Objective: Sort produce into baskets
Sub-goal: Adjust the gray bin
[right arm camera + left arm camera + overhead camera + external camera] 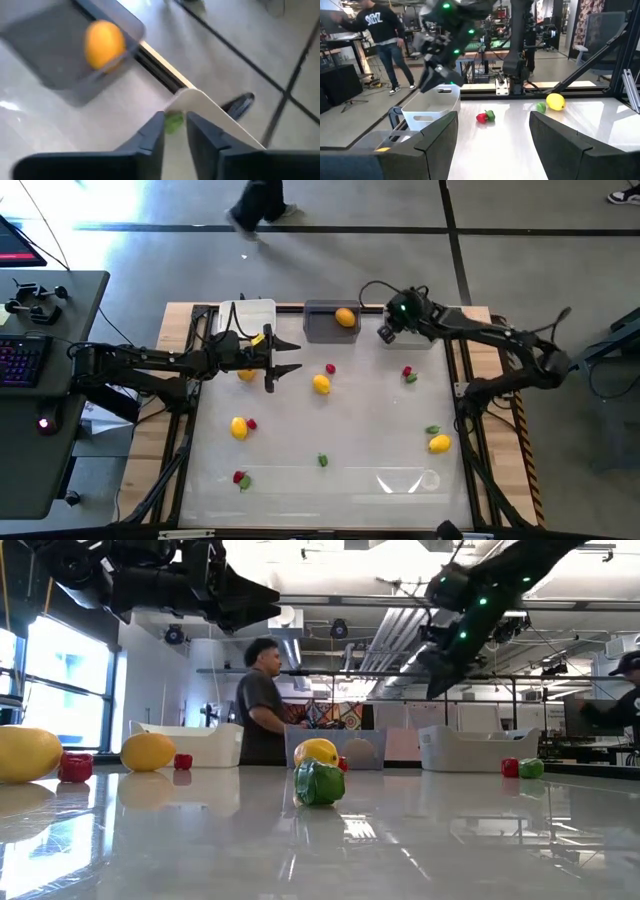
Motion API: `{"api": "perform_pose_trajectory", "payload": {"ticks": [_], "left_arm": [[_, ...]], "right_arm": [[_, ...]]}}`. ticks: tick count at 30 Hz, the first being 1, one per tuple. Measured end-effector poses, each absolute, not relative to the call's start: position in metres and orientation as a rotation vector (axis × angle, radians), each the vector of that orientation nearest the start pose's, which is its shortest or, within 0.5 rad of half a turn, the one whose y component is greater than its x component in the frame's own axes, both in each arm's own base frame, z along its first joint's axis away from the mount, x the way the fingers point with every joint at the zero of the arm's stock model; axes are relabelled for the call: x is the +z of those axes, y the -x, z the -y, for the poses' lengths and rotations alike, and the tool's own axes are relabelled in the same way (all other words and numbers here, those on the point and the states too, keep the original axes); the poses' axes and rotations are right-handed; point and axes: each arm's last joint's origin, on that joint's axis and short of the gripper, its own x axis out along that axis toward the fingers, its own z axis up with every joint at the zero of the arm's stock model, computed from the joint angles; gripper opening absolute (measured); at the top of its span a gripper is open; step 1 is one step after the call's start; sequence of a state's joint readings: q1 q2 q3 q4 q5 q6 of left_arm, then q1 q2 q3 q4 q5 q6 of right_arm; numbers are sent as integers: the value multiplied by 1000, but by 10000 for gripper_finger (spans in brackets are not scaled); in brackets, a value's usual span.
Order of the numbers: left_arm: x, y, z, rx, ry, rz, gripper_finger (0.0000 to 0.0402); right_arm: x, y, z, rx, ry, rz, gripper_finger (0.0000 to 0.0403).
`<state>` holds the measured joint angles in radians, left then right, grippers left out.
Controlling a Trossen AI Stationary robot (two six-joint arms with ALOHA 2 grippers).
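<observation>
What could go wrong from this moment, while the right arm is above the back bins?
1. In the right wrist view, a green bit shows just past the right gripper, close to the light bin's rim. It may land outside the bin.
2. The left gripper, open, hovers near a yellow fruit. A round piece on this glossy table may roll if nudged.

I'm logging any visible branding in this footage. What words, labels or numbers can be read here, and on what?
Person's dark sweatshirt, left wrist view: white lettering across the chest, too blurred to read for certain.
Baskets, produce, table, both arms: no text or labels visible.
Nothing else is legible.
</observation>
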<state>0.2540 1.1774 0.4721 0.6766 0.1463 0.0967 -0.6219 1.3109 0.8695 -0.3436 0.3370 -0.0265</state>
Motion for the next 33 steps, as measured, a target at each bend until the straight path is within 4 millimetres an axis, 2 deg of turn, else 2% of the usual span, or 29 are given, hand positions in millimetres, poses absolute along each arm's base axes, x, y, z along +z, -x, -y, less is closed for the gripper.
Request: {"api": "perform_pose_trajectory", "payload": {"ticks": [4, 10, 15, 21, 27, 33], "left_arm": [[232, -234, -54, 98, -103, -33, 234], [232, -235, -51, 85, -105, -29, 234], [233, -235, -50, 81, -108, -13, 234], [234, -236, -50, 82, -109, -4, 234], [237, -235, -50, 84, -111, 26, 234], [237, -235, -50, 83, -111, 18, 234]], "right_arm": [[233, -202, 140, -853, -59, -738, 9], [222, -191, 112, -747, -34, -703, 12], [208, -187, 99, -610, -6, -769, 1], [199, -188, 92, -510, -25, -778, 4], [201, -188, 95, -581, -32, -751, 4], [193, -188, 100, -546, -78, -799, 4]]}}
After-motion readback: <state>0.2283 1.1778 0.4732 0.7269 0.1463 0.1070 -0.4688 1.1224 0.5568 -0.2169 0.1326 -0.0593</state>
